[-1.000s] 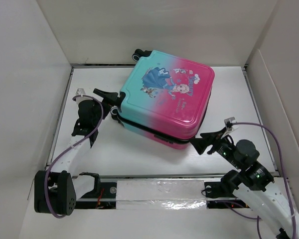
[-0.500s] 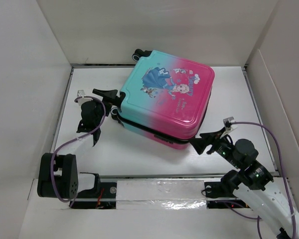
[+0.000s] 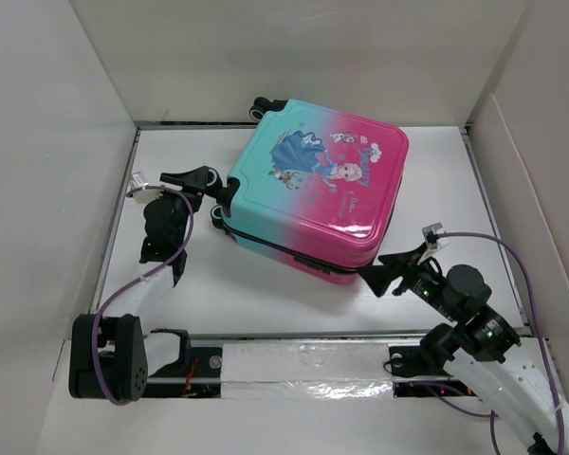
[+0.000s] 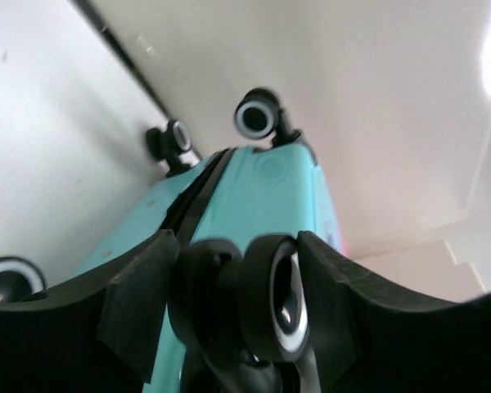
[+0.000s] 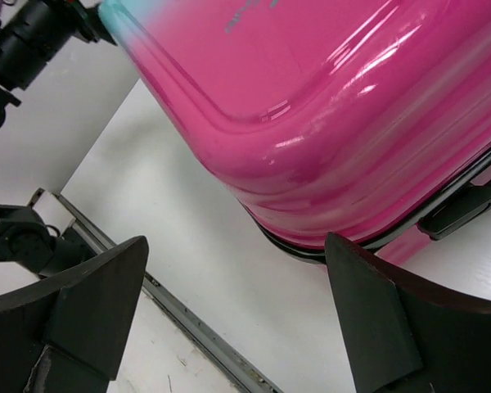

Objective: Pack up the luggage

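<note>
While the luggage (image 3: 313,194) is lying shut, I am anchoring it.
My left end effector (image 4: 236,246) is pinching its nine-o'clock wheel (image 4: 274,295); my right end effector (image 5: 236,246) is waiting spread at five o'clock.

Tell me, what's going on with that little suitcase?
A two-armed robot is working on a closed suitcase lying flat on the table. The left gripper has its fingers either side of a wheel at the teal corner; whether it is clamped I can't tell. The right gripper stands open at the pink corner, holding nothing.
</note>
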